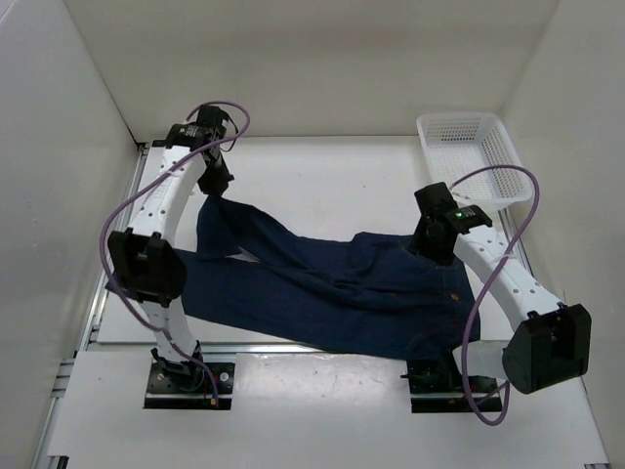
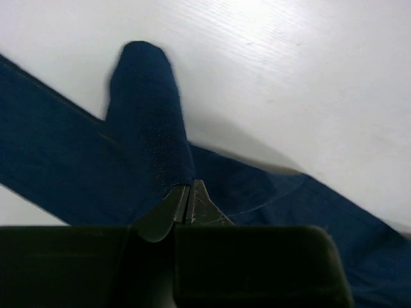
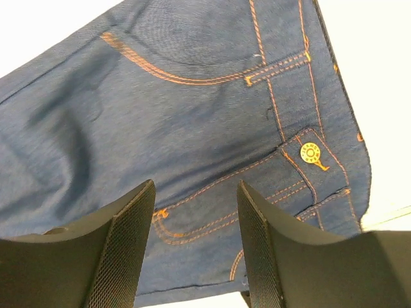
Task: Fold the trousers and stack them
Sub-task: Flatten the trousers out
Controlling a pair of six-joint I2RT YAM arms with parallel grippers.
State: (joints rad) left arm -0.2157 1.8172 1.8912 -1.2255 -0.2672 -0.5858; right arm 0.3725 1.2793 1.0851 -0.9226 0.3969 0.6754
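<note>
The dark navy jeans (image 1: 332,288) lie spread across the table, waist at the right, legs running left. My left gripper (image 1: 217,188) is shut on the end of one trouser leg (image 2: 151,128) and holds it lifted at the far left; the cloth hangs from the closed fingertips (image 2: 200,196). The other leg lies flat below it. My right gripper (image 1: 430,244) is open just above the waist area, its fingers (image 3: 122,237) apart over the fly, tan stitching and brass button (image 3: 311,153).
A white plastic basket (image 1: 474,156) stands at the back right corner. White walls close in the table on the left, back and right. The jeans' waist reaches the table's front edge near the right arm's base (image 1: 449,376).
</note>
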